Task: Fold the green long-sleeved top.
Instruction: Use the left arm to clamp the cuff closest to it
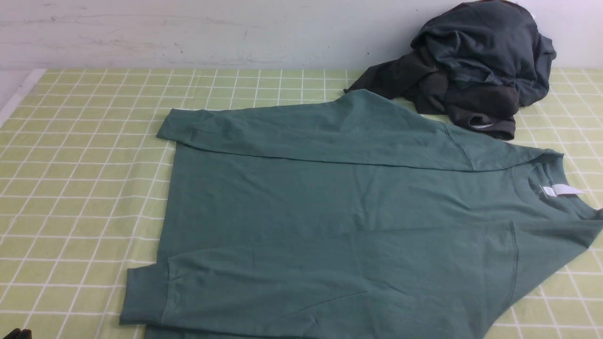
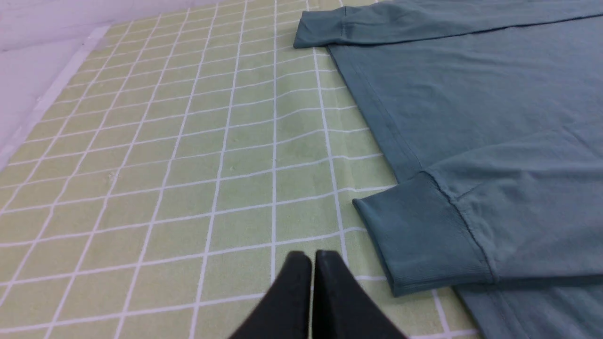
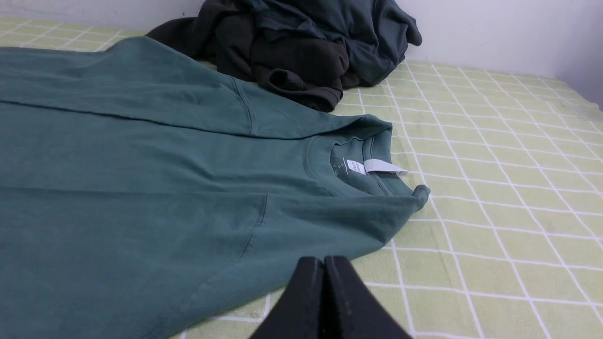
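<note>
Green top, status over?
Both grippers, left and right, shut and empty. Green top spread flat, sleeves folded inward. Dark clothes heap close by its far sleeve.

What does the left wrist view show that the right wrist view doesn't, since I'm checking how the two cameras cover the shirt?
Only the left wrist view: the nearer sleeve's cuff, the farther sleeve's cuff and the left gripper, shut.

Only the right wrist view: the neckline with its white label, the dark heap of clothes and the right gripper, also shut.

Both: parts of the green top, with its two sleeves folded inward over the body, the gridded table surface and the pale wall behind.
</note>
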Robot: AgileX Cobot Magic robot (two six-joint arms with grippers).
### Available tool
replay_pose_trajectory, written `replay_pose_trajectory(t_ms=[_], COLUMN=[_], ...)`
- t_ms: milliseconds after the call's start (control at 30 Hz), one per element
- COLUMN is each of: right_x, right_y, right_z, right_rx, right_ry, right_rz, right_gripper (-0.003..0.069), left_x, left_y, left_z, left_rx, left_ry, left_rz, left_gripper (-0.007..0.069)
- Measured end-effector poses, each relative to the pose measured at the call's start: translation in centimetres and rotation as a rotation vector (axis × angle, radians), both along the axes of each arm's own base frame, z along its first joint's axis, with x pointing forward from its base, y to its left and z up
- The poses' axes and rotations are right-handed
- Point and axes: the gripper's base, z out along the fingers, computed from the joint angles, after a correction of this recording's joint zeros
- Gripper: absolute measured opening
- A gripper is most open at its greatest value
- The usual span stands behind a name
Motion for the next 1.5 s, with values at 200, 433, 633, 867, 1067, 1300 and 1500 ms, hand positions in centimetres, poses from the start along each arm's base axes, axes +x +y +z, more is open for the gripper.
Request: replay_pose_trajectory(t_ms=[200,433,633,867,1067,1300,1500], right_x=[0.0,0.0,0.0,0.0,0.0,0.2,-0.6], right_y=[0.0,0.0,0.0,0.0,0.0,0.1,0.3], right_z=[0.0,0.0,0.0,0.0,0.0,1.5,5.3], right_rx=[0.0,0.0,0.0,-0.004,-0.004,-0.015,0.006], right_ry=[0.0,0.0,0.0,0.0,0.0,-0.179,-0.613], right_rz=[0.0,0.0,0.0,0.001,0.001,0.008,0.031], right_gripper=[-0.0009,-0.0009,-0.0009,-0.0009,-0.0009,-0.0009,-0.0009], left_x=[0.0,0.0,0.0,0.0,0.0,0.3,0.2], left_y=[0.0,0.0,0.0,0.0,0.0,-0.1,0.6], left_z=[0.0,0.0,0.0,0.0,0.0,0.9,4.4], left_rx=[0.0,0.0,0.0,0.0,0.0,-0.09,-0.184], left_ry=[0.0,0.0,0.0,0.0,0.0,-0.116,-0.501], left_rz=[0.0,0.0,0.0,0.0,0.0,0.008,0.07], left_gripper=[-0.0003,-0.0003,-0.0003,-0.0003,-0.0003,-0.0003,-0.0003])
